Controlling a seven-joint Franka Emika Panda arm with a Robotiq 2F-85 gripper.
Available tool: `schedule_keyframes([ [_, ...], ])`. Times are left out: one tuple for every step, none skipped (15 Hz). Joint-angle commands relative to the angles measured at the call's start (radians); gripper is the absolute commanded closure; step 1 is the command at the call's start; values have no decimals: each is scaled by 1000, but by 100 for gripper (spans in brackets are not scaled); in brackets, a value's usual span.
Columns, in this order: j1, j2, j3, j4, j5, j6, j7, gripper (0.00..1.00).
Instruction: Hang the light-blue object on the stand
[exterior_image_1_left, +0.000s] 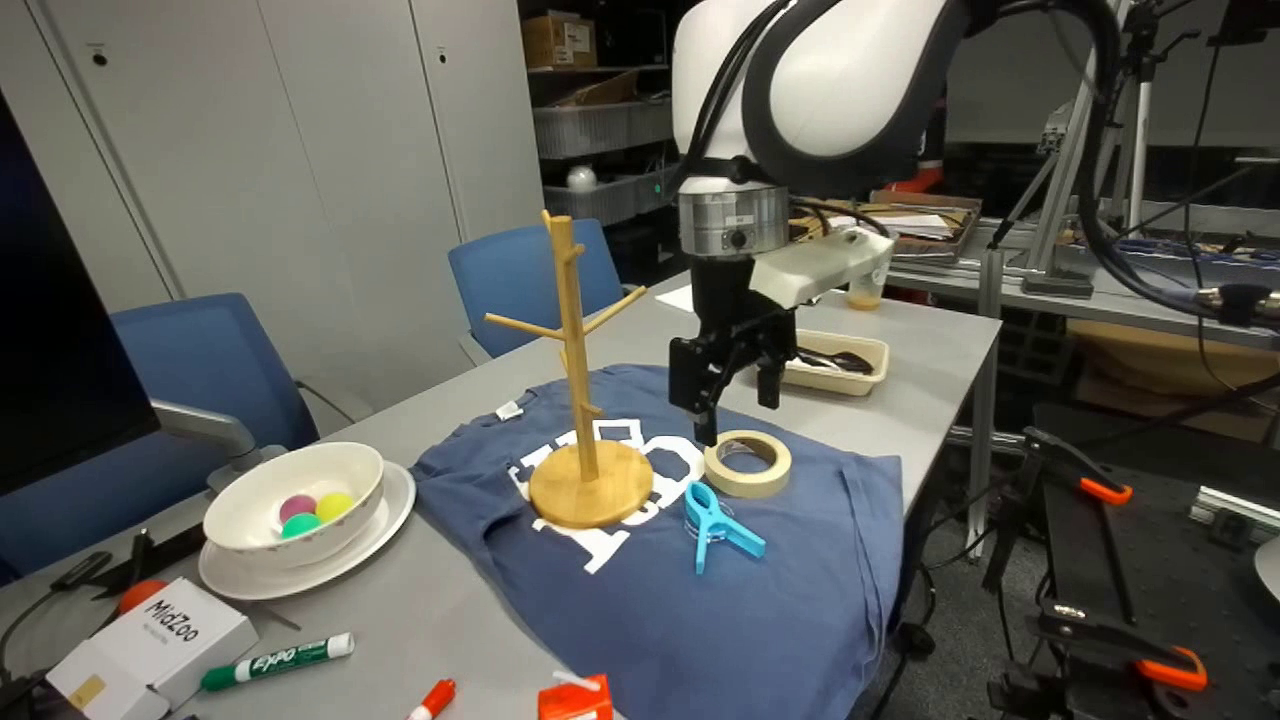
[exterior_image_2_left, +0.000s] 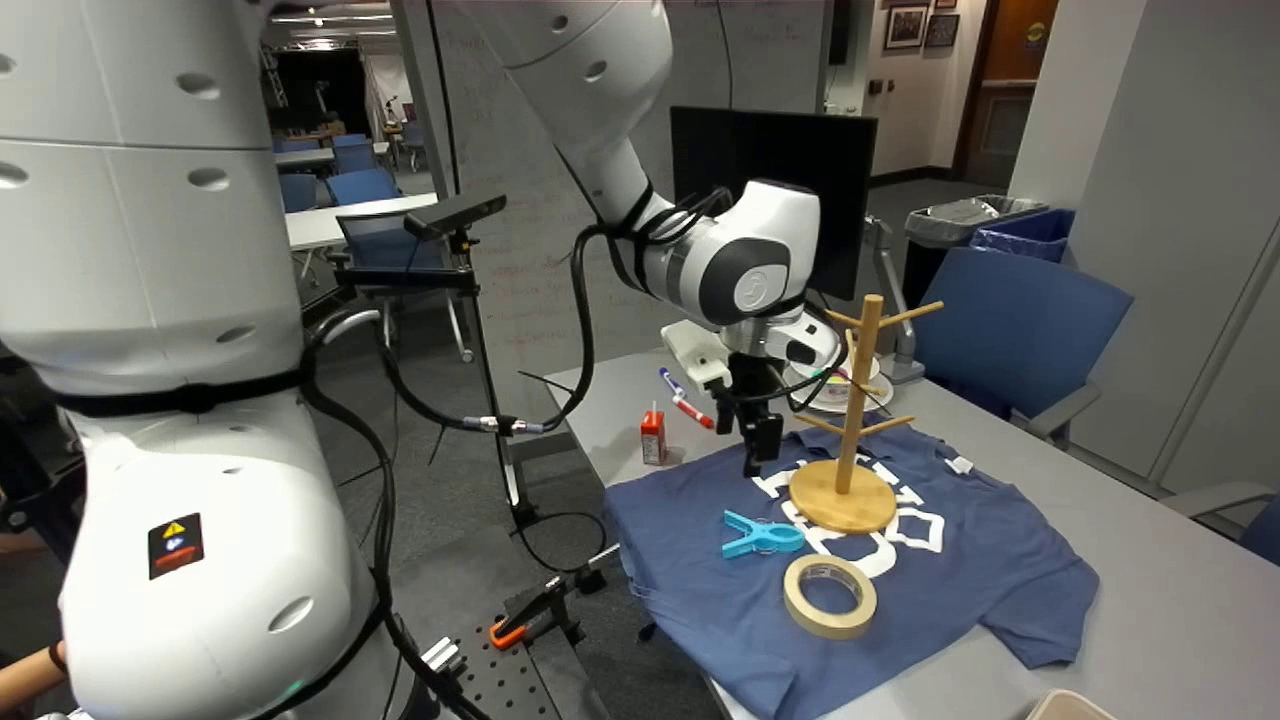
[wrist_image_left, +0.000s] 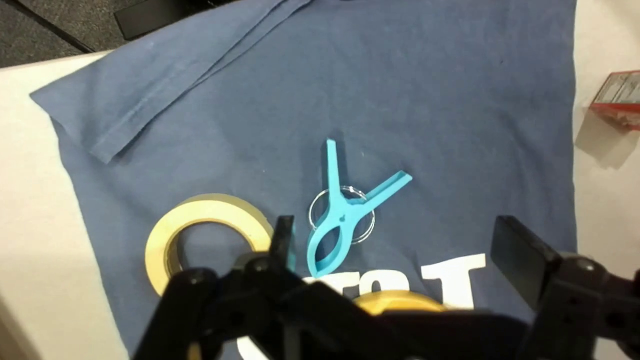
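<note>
The light-blue object, a cyan clamp with splayed legs and a thin clear ring around its middle, lies flat on the navy cloth in both exterior views (exterior_image_1_left: 710, 520) (exterior_image_2_left: 765, 538). It also lies between the spread jaws, nearer the left finger, in the wrist view (wrist_image_left: 342, 212). The wooden stand is upright on the cloth beside it (exterior_image_1_left: 577, 370) (exterior_image_2_left: 857, 410); its pegs hold nothing. Only the edge of the stand's base (wrist_image_left: 400, 301) shows in the wrist view. My gripper (exterior_image_1_left: 737, 415) (exterior_image_2_left: 762, 460) (wrist_image_left: 395, 225) is open and empty, above the cloth near the clamp and stand.
A roll of masking tape (exterior_image_1_left: 748, 485) lies on the cloth (exterior_image_1_left: 640, 630) close to the clamp. A white bowl (exterior_image_1_left: 300, 535) with coloured balls stands on a plate. A small red box (exterior_image_2_left: 653, 438) and markers (exterior_image_2_left: 693, 412) lie on the table. A tray (exterior_image_1_left: 835, 380) stands behind the gripper.
</note>
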Motion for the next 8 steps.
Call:
schedule_keyframes([
  [18,98,-39,72,6,52,60,0],
  [22,119,-48,80,4,67,73,0],
  [24,139,-54,88,8,80,80,0],
  [26,161,-59,97,15,95,84,0],
  [27,180,-61,106,23,107,87,0],
  [27,199,-61,113,34,118,86,0],
  [28,215,-62,120,41,125,88,0],
  [31,232,-64,125,43,131,89,0],
])
